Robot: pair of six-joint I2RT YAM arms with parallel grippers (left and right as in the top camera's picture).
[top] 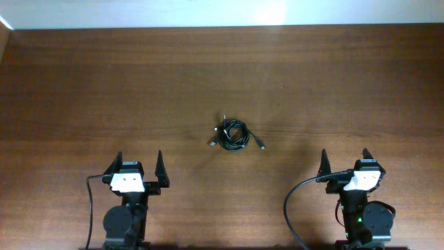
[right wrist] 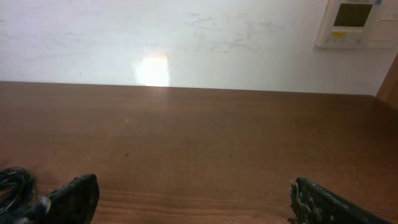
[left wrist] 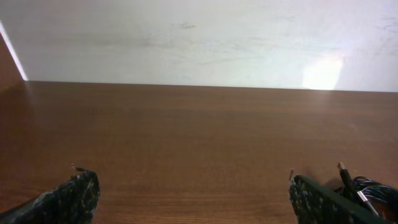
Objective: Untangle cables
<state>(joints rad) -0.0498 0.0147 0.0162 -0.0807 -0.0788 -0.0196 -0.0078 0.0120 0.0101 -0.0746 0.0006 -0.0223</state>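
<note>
My left gripper (top: 137, 165) stands spread wide and empty, the cables (top: 232, 135) lie as one small knotted coil on the table (top: 83, 83) ahead, between my arms, my right gripper (top: 345, 161) is just as wide and empty, and I fear pinching the whole bundle, not one strand, would tighten the knot.

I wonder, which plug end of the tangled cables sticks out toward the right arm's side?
The plug end on the lone strand leading from the cables toward the right claw; the other visible plugs sit at the bundle's left and top.
</note>
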